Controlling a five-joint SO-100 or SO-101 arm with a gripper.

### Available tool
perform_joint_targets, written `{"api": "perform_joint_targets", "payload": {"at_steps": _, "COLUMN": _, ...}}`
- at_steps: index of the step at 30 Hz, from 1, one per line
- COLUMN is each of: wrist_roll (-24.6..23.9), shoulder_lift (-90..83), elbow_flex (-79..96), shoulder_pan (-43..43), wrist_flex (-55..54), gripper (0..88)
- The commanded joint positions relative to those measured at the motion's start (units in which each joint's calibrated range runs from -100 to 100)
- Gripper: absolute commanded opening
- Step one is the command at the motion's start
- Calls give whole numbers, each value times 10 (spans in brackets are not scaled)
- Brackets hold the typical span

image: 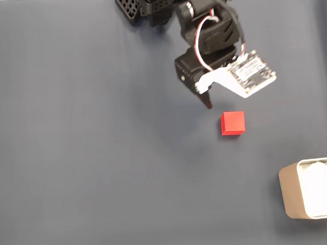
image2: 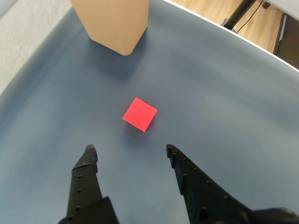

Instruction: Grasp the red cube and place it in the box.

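The red cube (image: 232,123) lies on the dark blue-grey mat, just below and right of my gripper (image: 220,98) in the fixed view. One dark fingertip (image: 207,104) shows there; the other is hidden under the white camera mount. In the wrist view the cube (image2: 139,114) sits a short way ahead of the gap between the fingers, turned corner-on, and my gripper (image2: 130,151) is open with nothing in it. The beige box (image: 288,195) stands at the bottom right of the fixed view, with white lining inside. In the wrist view the box (image2: 114,23) is beyond the cube.
The mat (image: 87,150) covers the whole table in the fixed view. The arm's base (image: 160,2) is at the top centre. In the wrist view the mat's far edge (image2: 243,39) curves past wooden floor and a black stand leg (image2: 240,11).
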Motion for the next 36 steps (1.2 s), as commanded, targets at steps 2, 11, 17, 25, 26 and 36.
{"api": "perform_joint_targets", "payload": {"at_steps": 2, "wrist_roll": 10, "shoulder_lift": 7, "elbow_flex": 17, "shoulder_pan": 4, "wrist_flex": -44, "gripper": 349}}
{"api": "perform_joint_targets", "payload": {"at_steps": 11, "wrist_roll": 8, "shoulder_lift": 41, "elbow_flex": 38, "shoulder_pan": 5, "wrist_flex": -88, "gripper": 353}}
{"api": "perform_joint_targets", "payload": {"at_steps": 17, "wrist_roll": 8, "shoulder_lift": 72, "elbow_flex": 33, "shoulder_pan": 1, "wrist_flex": -121, "gripper": 355}}
{"api": "perform_joint_targets", "payload": {"at_steps": 25, "wrist_roll": 8, "shoulder_lift": 114, "elbow_flex": 7, "shoulder_pan": 0, "wrist_flex": -141, "gripper": 365}}
{"api": "perform_joint_targets", "payload": {"at_steps": 26, "wrist_roll": 8, "shoulder_lift": 118, "elbow_flex": 5, "shoulder_pan": 0, "wrist_flex": -144, "gripper": 366}}
{"api": "perform_joint_targets", "payload": {"at_steps": 36, "wrist_roll": 2, "shoulder_lift": 161, "elbow_flex": -17, "shoulder_pan": -3, "wrist_flex": -171, "gripper": 381}}
